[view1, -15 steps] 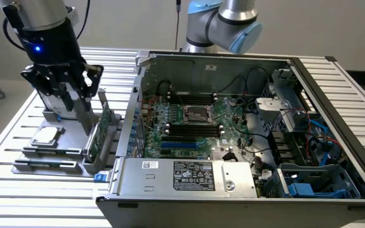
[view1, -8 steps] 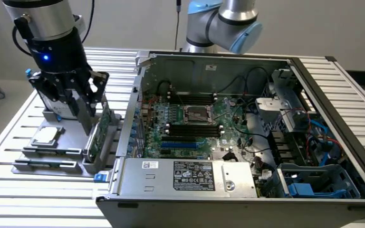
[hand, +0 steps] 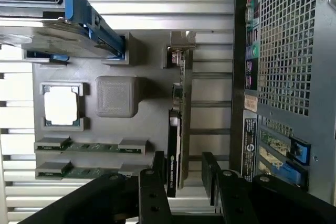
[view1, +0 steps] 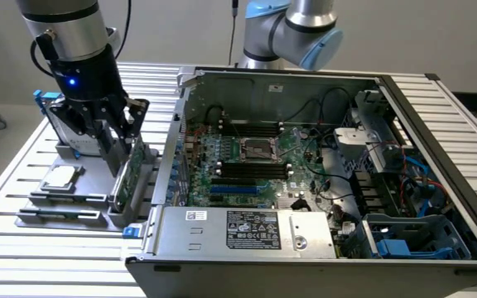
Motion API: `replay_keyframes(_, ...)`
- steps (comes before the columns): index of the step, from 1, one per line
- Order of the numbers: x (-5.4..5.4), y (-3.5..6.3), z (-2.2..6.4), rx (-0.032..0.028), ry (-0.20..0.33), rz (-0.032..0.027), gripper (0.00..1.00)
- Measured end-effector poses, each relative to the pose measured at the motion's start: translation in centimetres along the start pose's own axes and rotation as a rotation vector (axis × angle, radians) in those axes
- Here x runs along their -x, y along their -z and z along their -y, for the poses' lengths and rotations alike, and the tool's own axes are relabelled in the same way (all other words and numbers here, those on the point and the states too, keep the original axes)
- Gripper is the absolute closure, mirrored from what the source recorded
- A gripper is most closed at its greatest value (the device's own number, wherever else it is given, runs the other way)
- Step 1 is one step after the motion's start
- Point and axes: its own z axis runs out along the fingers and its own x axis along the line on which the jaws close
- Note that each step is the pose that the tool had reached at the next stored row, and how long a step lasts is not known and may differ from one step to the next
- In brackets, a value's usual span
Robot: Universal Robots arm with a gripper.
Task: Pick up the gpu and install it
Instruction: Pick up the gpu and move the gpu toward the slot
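The gpu (view1: 127, 180) stands on its edge in a slot of the grey holder tray (view1: 89, 218), at the exterior view's left of the open computer case (view1: 322, 167). Its green board faces the case. In the wrist view the gpu (hand: 179, 124) appears edge-on, black shroud on one side and green board on the other. My gripper (view1: 119, 155) hangs straight over the card. The gripper (hand: 184, 174) is open, one black finger on each side of the card's end, with gaps to the card on both sides.
On the tray (hand: 152, 61) also sit a silver hard drive in a blue frame (hand: 58, 30), a square processor chip (hand: 62, 105) and two memory sticks (hand: 89, 146). The case's perforated rear wall (hand: 283, 51) stands close beside the card. The motherboard (view1: 251, 164) lies exposed inside.
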Motion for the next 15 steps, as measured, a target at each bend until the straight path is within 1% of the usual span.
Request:
replay_keyframes(6, -0.3, -1.09, -0.42, 0.0000, -0.006, -0.0001, 0.58)
replay_keyframes(15, -0.6, -2.72, -0.55, 0.0000, -0.008, 0.0000, 0.58)
